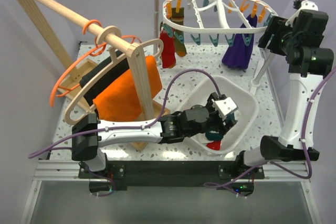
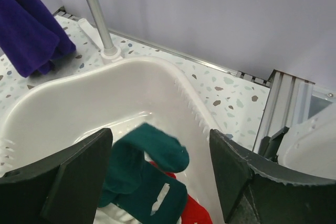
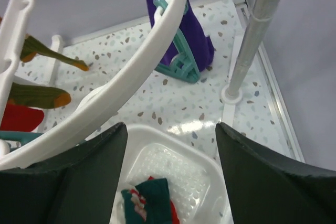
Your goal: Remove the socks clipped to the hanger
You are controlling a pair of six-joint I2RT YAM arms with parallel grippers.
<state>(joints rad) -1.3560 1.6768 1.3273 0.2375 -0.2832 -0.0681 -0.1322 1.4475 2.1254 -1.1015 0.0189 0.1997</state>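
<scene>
Speckled table (image 1: 199, 56), right edge: smooth white plastic basin (image 1: 251, 98) holding soft green, red socks (image 2: 149, 166); left gripper (image 2: 160, 135), right gripper (image 3: 170, 135) both wide, empty.

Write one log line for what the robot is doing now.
left gripper open over tub | green sock in tub | right gripper open beside hanger | purple sock, red sock clipped

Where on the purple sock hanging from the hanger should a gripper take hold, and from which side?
Probably its narrow upper part, just under the hanger: the purple sock hangs straight there and widens lower down. Come from the right, where the open right gripper is nearest, close across the flat cloth, then pull downward.
</scene>
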